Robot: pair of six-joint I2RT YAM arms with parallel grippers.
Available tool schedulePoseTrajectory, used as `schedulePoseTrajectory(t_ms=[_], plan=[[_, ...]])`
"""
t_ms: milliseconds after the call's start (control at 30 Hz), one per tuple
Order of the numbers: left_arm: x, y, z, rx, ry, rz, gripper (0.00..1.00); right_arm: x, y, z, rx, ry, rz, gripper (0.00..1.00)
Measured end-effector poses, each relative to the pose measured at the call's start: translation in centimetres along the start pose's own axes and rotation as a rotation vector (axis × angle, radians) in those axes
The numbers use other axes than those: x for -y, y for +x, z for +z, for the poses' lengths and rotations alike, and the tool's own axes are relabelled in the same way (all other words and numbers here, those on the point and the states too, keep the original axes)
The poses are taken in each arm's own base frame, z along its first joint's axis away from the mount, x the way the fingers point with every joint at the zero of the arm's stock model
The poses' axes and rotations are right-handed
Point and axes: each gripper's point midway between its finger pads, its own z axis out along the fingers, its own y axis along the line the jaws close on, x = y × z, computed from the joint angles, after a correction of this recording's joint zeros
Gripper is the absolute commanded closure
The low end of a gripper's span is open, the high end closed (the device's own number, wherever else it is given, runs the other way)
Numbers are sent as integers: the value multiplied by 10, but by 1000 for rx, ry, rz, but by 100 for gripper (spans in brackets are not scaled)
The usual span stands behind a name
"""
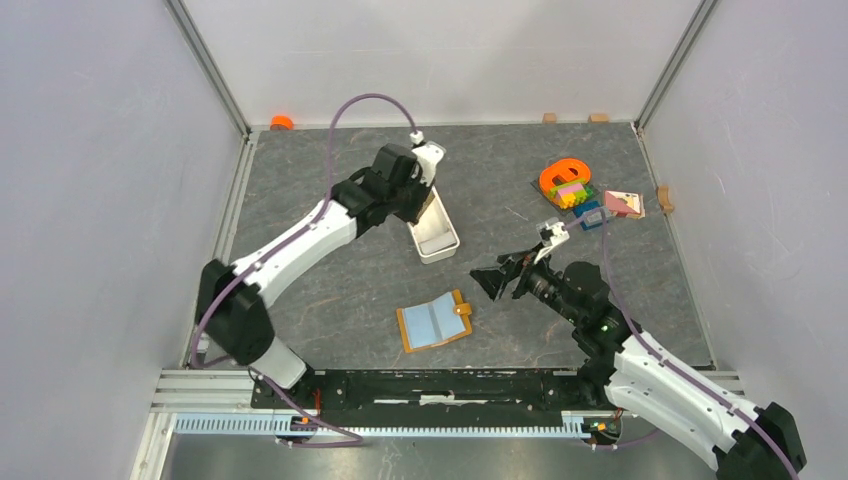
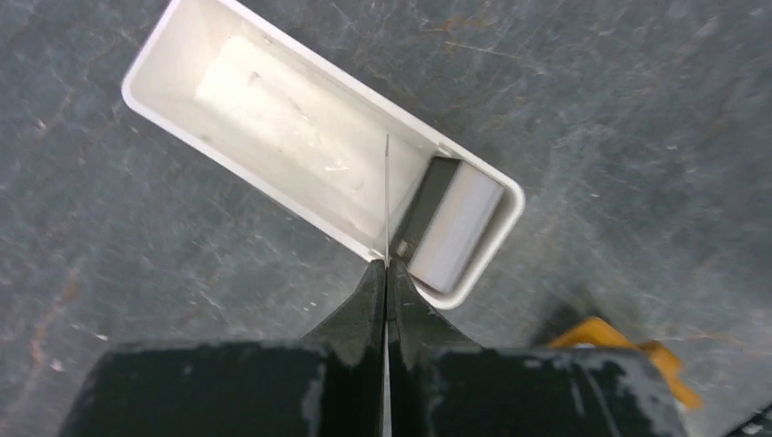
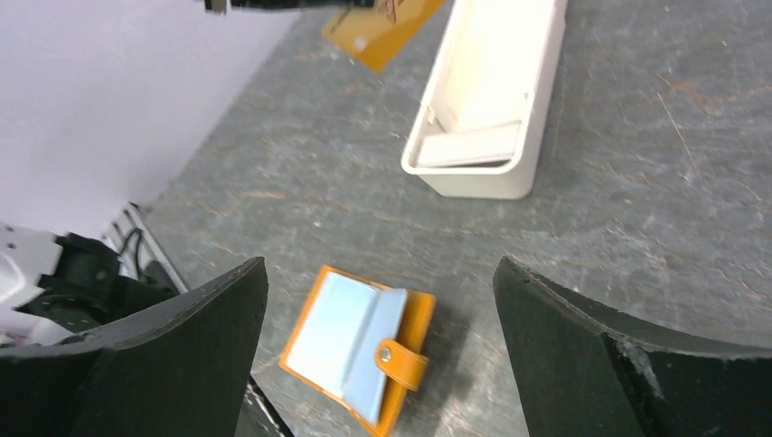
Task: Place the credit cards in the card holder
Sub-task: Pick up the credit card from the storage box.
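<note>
The card holder (image 1: pixel 435 320) lies open on the grey table, orange outside and pale blue inside, snap tab to its right. In the right wrist view it (image 3: pixel 360 341) lies below and between the fingers of my right gripper (image 3: pixel 380 264), which is open, empty and above it (image 1: pixel 497 282). My left gripper (image 2: pixel 387 264) is shut on a thin credit card (image 2: pixel 387 200), seen edge-on over the near end of the white tray (image 2: pixel 246 171). The right wrist view shows that card as orange-gold (image 3: pixel 378 32), held in the air. A pale card (image 2: pixel 452 228) lies in the tray's near end.
The long white tray (image 1: pixel 447 250) stands mid-table beside the left gripper (image 1: pixel 425 205). An orange ring (image 1: pixel 563 177), coloured blocks (image 1: pixel 573 195) and a pink piece (image 1: pixel 623 204) sit at the back right. Grey walls close in three sides.
</note>
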Motion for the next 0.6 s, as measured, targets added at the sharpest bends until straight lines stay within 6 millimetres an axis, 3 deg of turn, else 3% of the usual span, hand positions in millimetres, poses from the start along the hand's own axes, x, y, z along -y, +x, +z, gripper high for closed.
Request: schedulePoseTrajectory(t_ms=[100, 367, 467, 600], plan=[[12, 1, -27, 65, 47, -124, 98, -11, -10, -4, 69, -61, 34, 4], [66, -28, -106, 374, 373, -417, 98, -46, -34, -7, 180, -242, 127, 15], [87, -31, -121, 429, 526, -486, 98, -59, -40, -11, 208, -316, 155, 19], [110, -17, -122, 414, 680, -566, 98, -73, -47, -12, 224, -391, 170, 30]])
